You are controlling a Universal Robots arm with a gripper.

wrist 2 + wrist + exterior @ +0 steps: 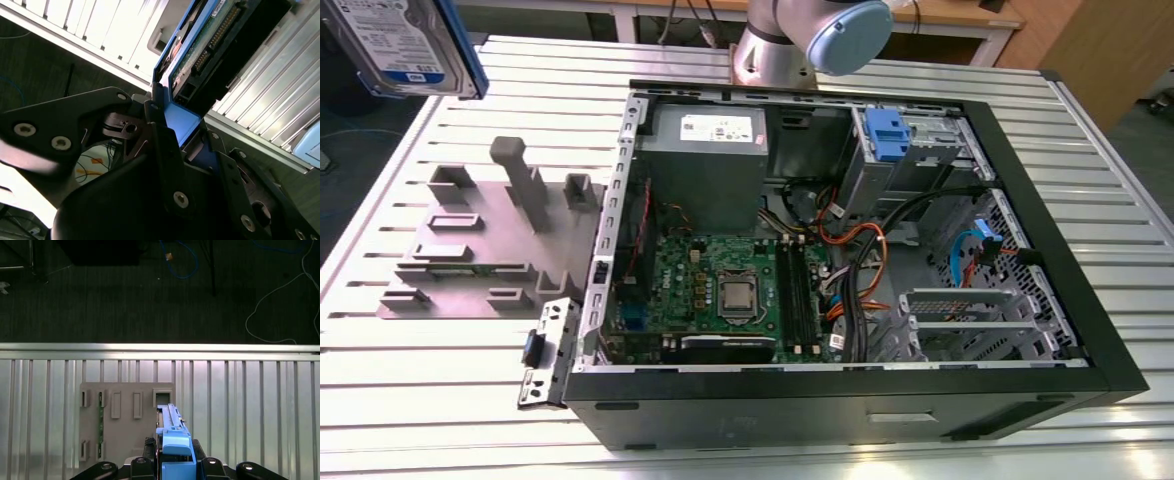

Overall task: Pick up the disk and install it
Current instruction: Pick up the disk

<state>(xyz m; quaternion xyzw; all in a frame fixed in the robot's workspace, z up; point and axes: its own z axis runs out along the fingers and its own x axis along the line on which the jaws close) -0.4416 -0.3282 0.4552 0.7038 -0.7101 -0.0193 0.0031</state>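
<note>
The disk [403, 40] hangs in the air at the exterior view's upper left, lifted clear of the table [454, 400], its white-and-blue label facing outward and its blue carrier frame along one edge. In the second wrist view the disk [210, 45] shows its green circuit board and connector row. The claw [180, 122] is clenched on the blue frame at the drive's near end. In the first wrist view the disk [171, 422] is seen edge-on, held in the claw [175, 465] over the grey fixture plate [125, 440], which lies on the slatted table with dark floor [125, 290] beyond.

On the table, the fixture plate [467, 260] sits just beside an open computer case [1067, 300] lying on its side. Inside are the motherboard [720, 290], the grey power supply [707, 160] and a blue latch [886, 135] at the drive bay. The arm [814, 35] rises behind the case.
</note>
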